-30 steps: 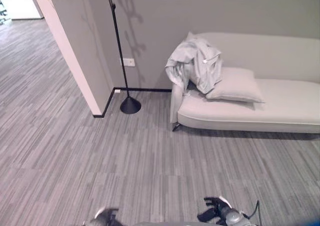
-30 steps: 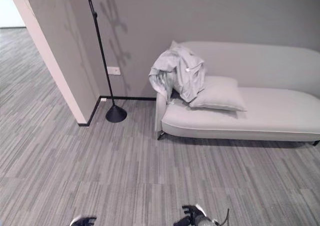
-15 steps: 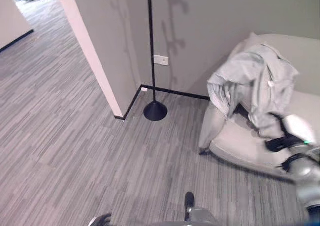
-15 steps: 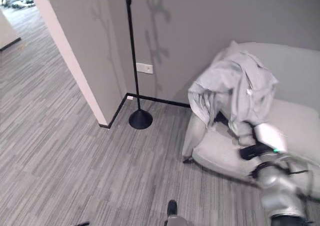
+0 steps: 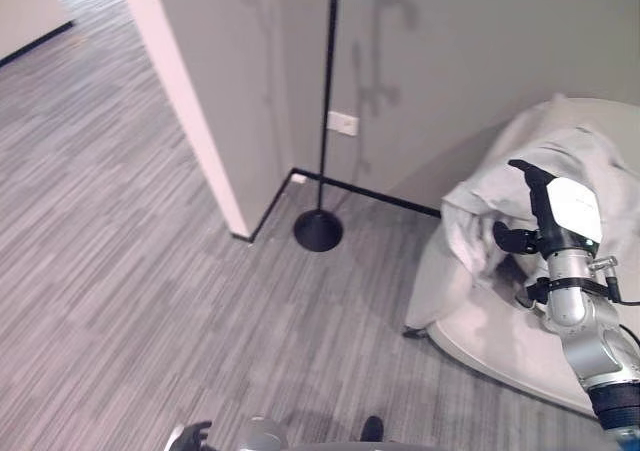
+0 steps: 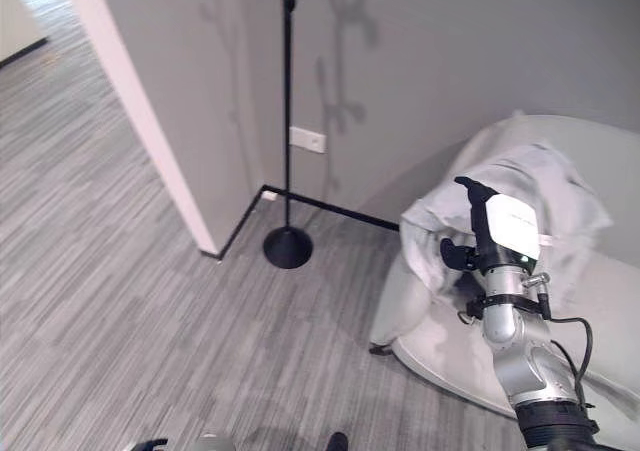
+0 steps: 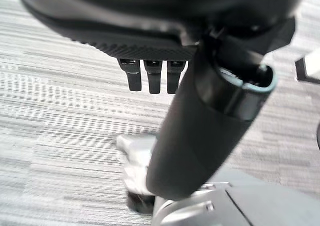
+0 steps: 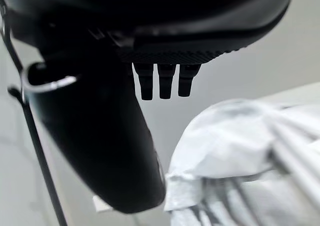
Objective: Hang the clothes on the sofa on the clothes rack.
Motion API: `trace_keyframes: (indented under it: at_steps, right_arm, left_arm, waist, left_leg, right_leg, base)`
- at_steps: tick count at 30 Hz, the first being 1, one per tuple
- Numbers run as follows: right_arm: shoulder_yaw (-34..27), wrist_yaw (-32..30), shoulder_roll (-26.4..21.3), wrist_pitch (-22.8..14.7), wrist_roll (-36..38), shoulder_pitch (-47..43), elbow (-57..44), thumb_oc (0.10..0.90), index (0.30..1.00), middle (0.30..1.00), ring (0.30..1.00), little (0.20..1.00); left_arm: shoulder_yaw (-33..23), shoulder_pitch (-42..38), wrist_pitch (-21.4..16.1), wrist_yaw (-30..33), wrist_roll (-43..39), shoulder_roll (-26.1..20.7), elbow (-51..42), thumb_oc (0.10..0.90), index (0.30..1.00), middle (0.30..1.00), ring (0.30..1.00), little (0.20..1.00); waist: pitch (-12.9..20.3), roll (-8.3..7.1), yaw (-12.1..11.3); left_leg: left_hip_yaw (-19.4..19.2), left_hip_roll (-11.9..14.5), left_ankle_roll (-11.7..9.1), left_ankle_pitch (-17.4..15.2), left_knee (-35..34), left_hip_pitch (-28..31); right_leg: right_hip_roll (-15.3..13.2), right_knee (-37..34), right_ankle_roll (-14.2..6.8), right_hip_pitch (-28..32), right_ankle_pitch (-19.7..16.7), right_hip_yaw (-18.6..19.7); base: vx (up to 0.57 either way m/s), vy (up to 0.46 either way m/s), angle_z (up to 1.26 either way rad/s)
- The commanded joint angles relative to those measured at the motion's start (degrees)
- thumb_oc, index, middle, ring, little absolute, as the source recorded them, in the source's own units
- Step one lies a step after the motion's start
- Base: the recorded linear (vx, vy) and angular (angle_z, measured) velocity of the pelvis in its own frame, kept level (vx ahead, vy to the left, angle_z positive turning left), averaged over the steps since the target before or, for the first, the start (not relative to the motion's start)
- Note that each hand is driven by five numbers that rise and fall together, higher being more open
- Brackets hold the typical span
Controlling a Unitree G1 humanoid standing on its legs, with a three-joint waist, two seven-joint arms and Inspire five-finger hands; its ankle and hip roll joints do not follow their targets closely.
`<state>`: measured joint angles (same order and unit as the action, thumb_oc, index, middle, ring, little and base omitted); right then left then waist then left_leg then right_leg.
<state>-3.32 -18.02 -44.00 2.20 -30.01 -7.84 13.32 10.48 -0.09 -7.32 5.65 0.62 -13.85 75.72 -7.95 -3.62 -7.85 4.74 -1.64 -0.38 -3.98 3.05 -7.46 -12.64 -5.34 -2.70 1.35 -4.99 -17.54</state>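
Note:
A light grey garment (image 5: 595,151) lies heaped over the arm of the pale sofa (image 5: 470,326). My right hand (image 5: 565,209) is raised just in front of the heap, fingers pointing forward and thumb held out to the side, open and holding nothing. In the right wrist view the garment (image 8: 235,151) shows beyond the fingers (image 8: 165,80), still apart from them. The clothes rack (image 5: 324,111), a thin black pole on a round base (image 5: 318,230), stands by the wall to the left of the sofa. My left hand (image 5: 190,437) hangs low over the carpet, fingers (image 7: 152,78) relaxed and empty.
A wall corner with a pale edge (image 5: 185,101) juts out left of the rack. A white socket (image 5: 342,123) sits on the wall behind the pole. Grey striped carpet (image 5: 130,271) runs open to the left and front.
The camera has moved closer to the sofa's arm and swung left. My right arm has risen from low down to stand in front of the garment.

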Motion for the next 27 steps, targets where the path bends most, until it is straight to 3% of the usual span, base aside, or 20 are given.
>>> trace_keyframes:
  at_steps: [1,2,5,8,9,11,13,15,16,20,21,24,27]
  right_arm:
    - [-1.5,-5.5,-3.7,-0.8,0.6,-7.4,-2.0,0.800,0.900,0.900,0.900,0.900]
    - [-0.4,-5.4,-2.9,-0.9,1.4,-8.4,-1.7,0.800,0.900,0.900,0.900,0.900]
    - [-0.6,-4.8,-1.3,-0.8,0.7,-6.6,-2.2,0.800,0.900,0.900,0.900,0.900]
    - [-0.6,-4.8,-1.3,-0.1,-1.1,-7.2,-1.9,0.800,0.900,0.900,0.900,0.900]
    - [-0.9,-4.8,-1.7,0.7,-2.2,-7.3,-1.7,0.800,0.900,0.900,0.900,0.900]
    - [-1.0,-4.7,-1.5,0.9,-2.3,-7.3,-1.6,0.800,0.900,0.900,0.900,0.900]
    - [-1.8,-4.8,-2.2,1.6,-2.7,-6.6,-1.5,0.800,0.900,0.900,0.900,0.900]
    - [-3.9,-5.7,-3.9,2.4,-3.1,-5.6,-1.5,0.800,0.900,0.900,0.900,0.900]
    - [-4.1,-5.7,-3.9,2.4,-3.1,-5.5,-1.6,0.800,0.900,0.900,0.900,0.900]
    - [-6.0,-6.2,-5.1,3.5,-3.3,-4.8,-0.8,0.800,0.900,0.900,0.900,0.900]
    - [-6.4,-6.1,-5.0,3.6,-3.0,-4.3,-0.2,0.800,0.900,0.900,0.900,0.900]
    - [-6.5,-5.5,-4.8,3.3,-2.1,-4.0,0.1,0.800,0.900,0.900,0.900,0.900]
    - [-5.8,-4.9,-3.5,1.8,0.6,-3.7,0.8,0.800,0.900,0.900,0.900,0.900]
  left_arm:
    - [2.5,-1.5,-0.9,-1.1,1.5,-0.9,3.9,0.800,0.900,0.900,0.900,0.900]
    - [3.2,-1.5,-0.5,-0.7,1.8,-0.6,4.3,0.800,0.900,0.900,0.900,0.900]
    - [2.6,-1.1,-0.3,-1.4,2.3,-0.7,5.2,0.800,0.900,0.900,0.900,0.900]
    - [2.4,-1.2,-0.7,-1.2,2.8,-1.6,4.5,0.800,0.900,0.900,0.900,0.900]
    - [2.7,-1.5,-0.9,-1.3,3.0,-2.5,3.8,0.800,0.900,0.900,0.900,0.900]
    - [3.3,-1.6,-1.0,-1.4,3.3,-2.7,3.2,0.800,0.900,0.900,0.900,0.900]
    - [4.5,-2.2,-1.3,-1.4,4.2,-3.1,2.3,0.800,0.900,0.900,0.900,0.900]
    - [5.4,-3.5,-1.8,-1.1,4.1,-3.5,1.0,0.800,0.900,0.900,0.900,0.900]
    - [5.5,-3.5,-1.8,-1.1,4.1,-3.4,1.0,0.800,0.900,0.900,0.900,0.900]
    - [5.1,-4.3,-1.9,-0.4,3.3,-3.6,0.5,0.800,0.900,0.900,0.900,0.900]
    - [4.9,-4.0,-1.9,-0.3,3.2,-3.6,0.8,0.800,0.900,0.900,0.900,0.900]
    - [4.6,-3.6,-1.8,-0.4,2.9,-3.6,1.5,0.800,0.900,0.900,0.900,0.900]
    - [4.6,-2.8,-1.7,-0.7,3.0,-3.1,3.1,0.800,0.900,0.900,0.900,0.900]
  waist:
    - [3.6,0.97,-1.2]
    - [3.6,1.08,-1.0]
    - [3.8,0.30,-0.2]
    - [3.8,0.44,0.0]
    - [3.2,0.84,0.6]
    - [3.1,0.94,0.7]
    - [2.9,1.04,1.1]
    - [2.7,1.37,1.6]
    - [2.7,1.44,1.5]
    - [2.8,1.20,1.4]
    - [3.0,0.61,1.0]
    - [3.4,0.01,0.7]
    - [3.8,-1.15,-0.2]
  left_leg:
    - [2.5,-1.8,1.4,2.0,-7.2,7.1]
    - [3.0,-2.1,2.5,1.9,-6.8,7.3]
    - [2.7,-2.7,2.8,2.7,-7.7,9.3]
    - [1.3,-2.4,2.9,2.3,-8.0,10.6]
    - [1.0,-1.6,3.0,2.1,-8.0,11.9]
    - [0.7,-1.3,3.0,1.7,-8.0,12.7]
    - [0.8,-0.8,2.7,1.2,-8.0,13.6]
    - [1.5,0.1,1.9,0.3,-8.0,13.8]
    - [1.5,0.2,1.9,0.3,-8.0,13.9]
    - [2.1,1.5,0.9,-0.6,-8.0,13.9]
    - [1.9,2.0,0.4,-0.2,-8.0,13.5]
    - [1.7,3.1,-0.5,-0.3,-8.0,13.4]
    - [1.3,4.9,-2.1,-1.1,-8.0,14.0]
  right_leg:
    - [8.1,2.0,-3.9,0.2,3.3,4.4]
    - [8.7,2.6,-3.5,0.4,4.2,4.6]
    - [8.1,7.6,-3.3,0.3,5.6,4.1]
    - [7.3,15.5,-4.6,-1.1,6.3,4.1]
    - [6.9,21.9,-6.2,-4.0,4.6,4.4]
    - [6.1,24.4,-6.9,-5.7,3.8,4.4]
    - [4.2,23.3,-7.0,-6.7,3.6,4.5]
    - [2.0,17.4,-6.4,-6.3,3.7,6.4]
    - [2.1,17.0,-6.4,-6.1,3.5,6.4]
    - [-2.7,11.1,-7.7,-4.9,-2.4,10.3]
    - [-4.9,10.2,-8.5,-4.6,-6.6,11.6]
    - [-5.8,9.7,-8.9,-4.0,-7.6,12.9]
    - [-5.5,7.0,-10.0,-2.2,-6.2,10.8]
  base:
    - [0.10,0.029,-0.40]
    - [0.04,0.027,-0.83]
    - [0.21,0.086,-0.37]
    - [0.16,0.135,-0.10]
    - [0.10,0.084,-0.45]
    - [0.09,0.055,-0.38]
    - [0.07,-0.033,-0.20]
    - [0.07,-0.110,-0.09]
    - [0.04,-0.095,0.09]
    - [0.05,-0.195,0.13]
    - [0.06,-0.234,0.26]
    - [0.08,-0.254,0.17]
    - [0.19,-0.271,-0.03]
